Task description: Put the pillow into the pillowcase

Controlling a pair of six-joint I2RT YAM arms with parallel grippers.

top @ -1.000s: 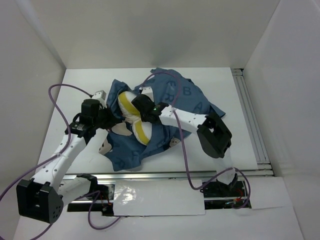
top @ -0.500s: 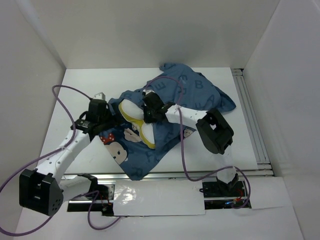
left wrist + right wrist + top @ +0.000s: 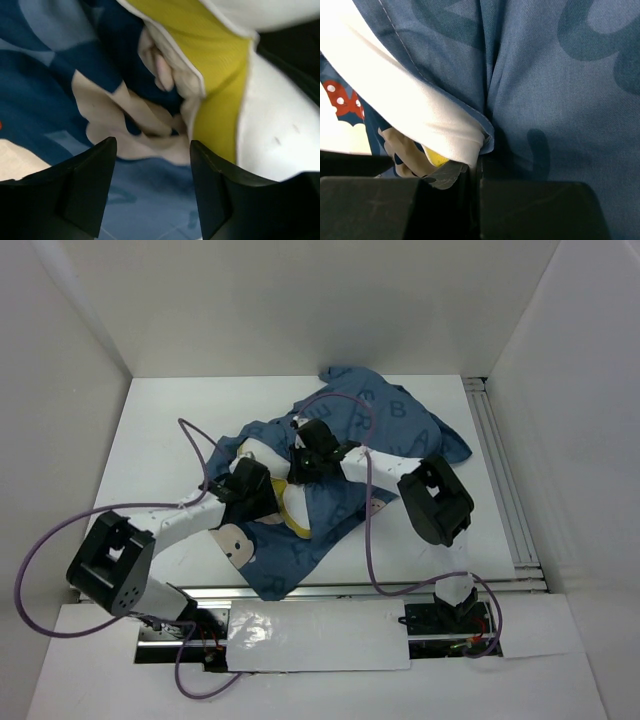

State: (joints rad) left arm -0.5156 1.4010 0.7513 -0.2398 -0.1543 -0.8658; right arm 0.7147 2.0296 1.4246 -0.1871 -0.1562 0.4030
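The dark blue pillowcase point(image 3: 400, 430) lies crumpled across the middle of the table, its mouse-face print point(image 3: 235, 538) showing at the front left. The white pillow point(image 3: 260, 453) pokes out of its left side, and its yellow trim point(image 3: 292, 517) is visible. My left gripper point(image 3: 262, 502) hovers open over the case just beside the trim. In the left wrist view, blue pillowcase fabric point(image 3: 150, 200) lies between its fingers point(image 3: 220, 195), with the pillow point(image 3: 280, 135) to the right. My right gripper point(image 3: 479, 172) is shut on the pillowcase hem point(image 3: 487, 142), with white pillow fabric point(image 3: 420, 110) pressed against it.
White walls box in the table on three sides. An aluminium rail point(image 3: 505, 490) runs along the right edge and another point(image 3: 330, 588) along the front. Purple cables point(image 3: 365, 540) loop over the fabric and beside the left arm.
My left gripper has opened and swung right, from the case's left edge to the pillow's yellow trim. The pillowcase has been drawn out toward the back right and now covers more of the pillow.
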